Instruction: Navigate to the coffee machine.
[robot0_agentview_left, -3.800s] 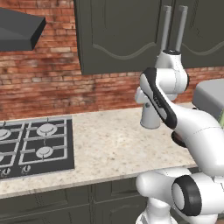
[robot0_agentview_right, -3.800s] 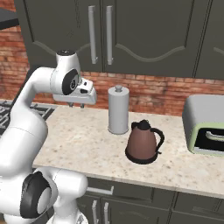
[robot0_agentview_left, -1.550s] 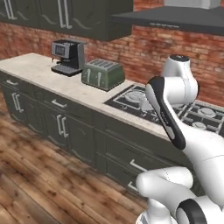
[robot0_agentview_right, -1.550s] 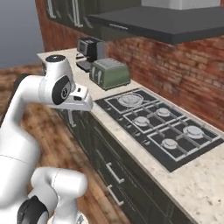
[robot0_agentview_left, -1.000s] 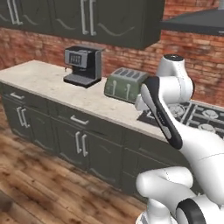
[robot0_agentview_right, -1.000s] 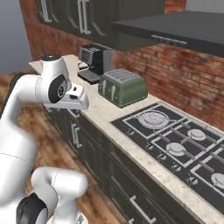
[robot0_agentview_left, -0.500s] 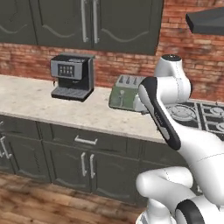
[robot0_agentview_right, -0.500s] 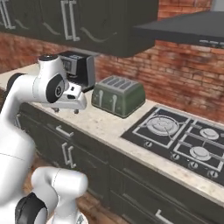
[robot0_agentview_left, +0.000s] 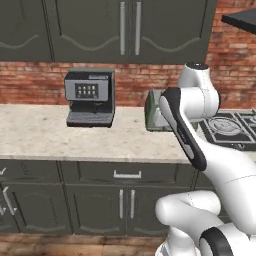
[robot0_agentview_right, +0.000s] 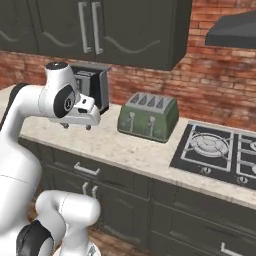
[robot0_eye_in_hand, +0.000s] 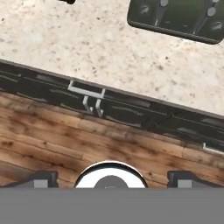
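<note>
Gripper (robot0_agentview_right: 76, 126) fingers sat spread wide, holding nothing; the boxy black coffee machine with its silver front (robot0_agentview_left: 89, 98) stood just behind it, leftward.

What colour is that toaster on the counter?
Grey-green; the toaster shows best in the right base view.

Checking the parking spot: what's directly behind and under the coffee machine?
The coffee machine stands on the speckled counter, with the red brick wall behind it and dark cabinets above. The wall and counter patches it covers are hidden.
</note>
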